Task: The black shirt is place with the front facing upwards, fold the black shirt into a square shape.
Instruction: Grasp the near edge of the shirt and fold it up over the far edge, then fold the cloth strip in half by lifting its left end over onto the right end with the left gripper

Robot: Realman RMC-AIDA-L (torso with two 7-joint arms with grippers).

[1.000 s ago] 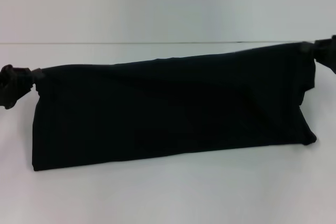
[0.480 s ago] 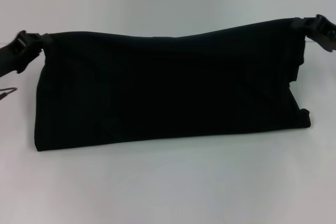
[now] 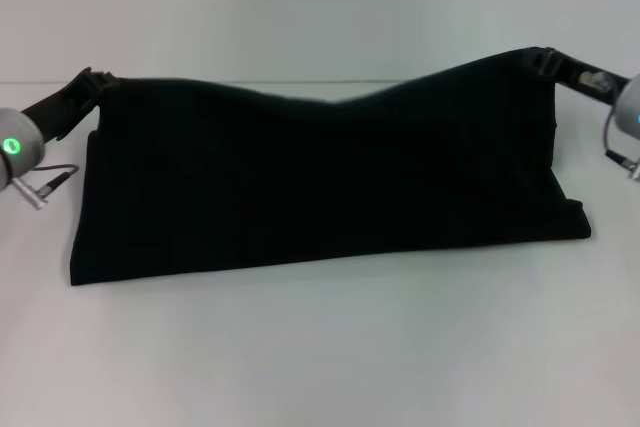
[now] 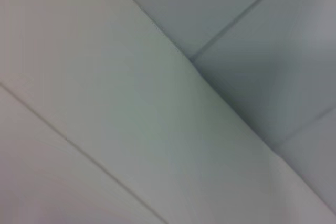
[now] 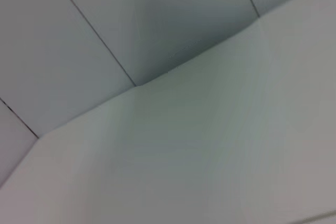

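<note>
At the frame's upper left the left gripper (image 3: 98, 80), farther inward than before, stays clamped on a top corner of the black shirt (image 3: 320, 182), which sags across the middle, while the right gripper (image 3: 545, 57) pinches the other corner at upper right.

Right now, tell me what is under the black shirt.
The black shirt hangs lifted by the left gripper and right gripper, its lower edge resting on the white table. Whatever lies beneath that cloth is covered.
</note>
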